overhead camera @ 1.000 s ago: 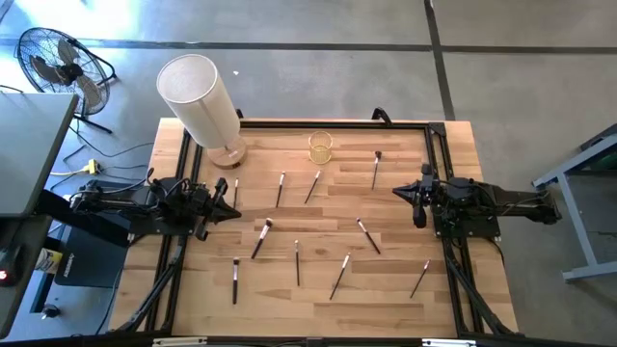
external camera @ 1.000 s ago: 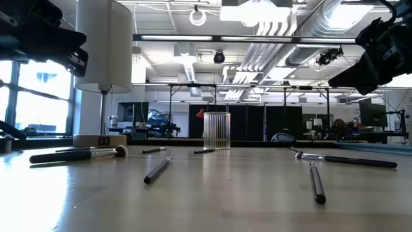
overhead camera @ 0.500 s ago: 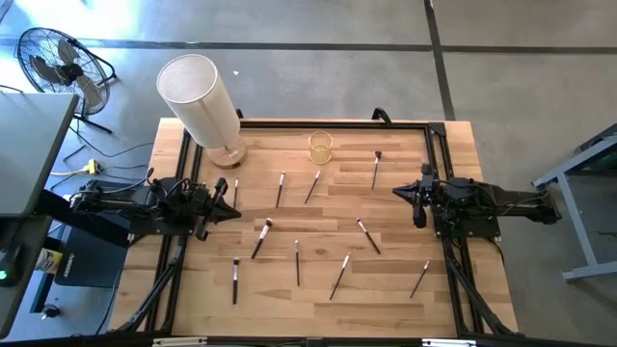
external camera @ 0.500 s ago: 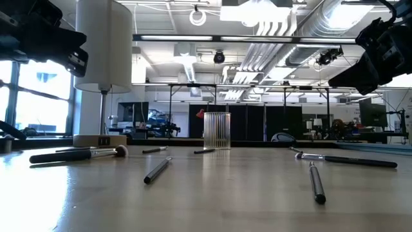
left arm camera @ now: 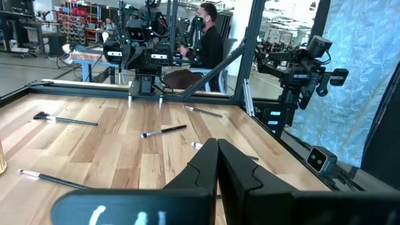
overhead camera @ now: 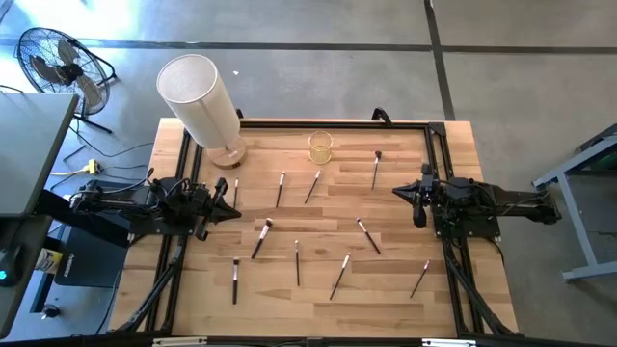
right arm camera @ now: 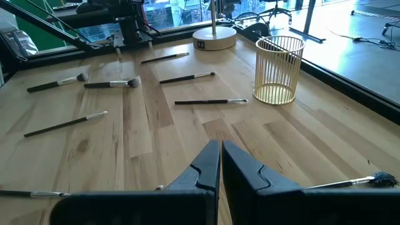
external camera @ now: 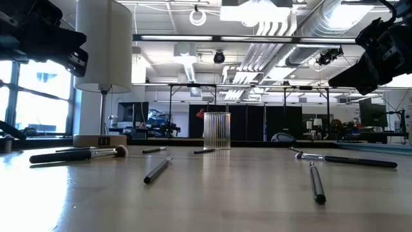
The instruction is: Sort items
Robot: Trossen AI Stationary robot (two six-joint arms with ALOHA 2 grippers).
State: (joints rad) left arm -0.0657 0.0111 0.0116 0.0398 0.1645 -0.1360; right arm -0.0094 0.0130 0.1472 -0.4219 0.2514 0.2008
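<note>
No movement: brushes (scattered) between idle grippers.

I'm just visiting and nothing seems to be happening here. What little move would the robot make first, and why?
Probably the left gripper would open and reach for the brush nearest it. Both grippers, the right gripper too, wait shut at the table's sides, holding nothing, and all the brushes lie loose on the wood, none sorted yet.

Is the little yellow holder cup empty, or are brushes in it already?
Empty. The cup shows only bare wire walls, and brushes lie flat on the table.
</note>
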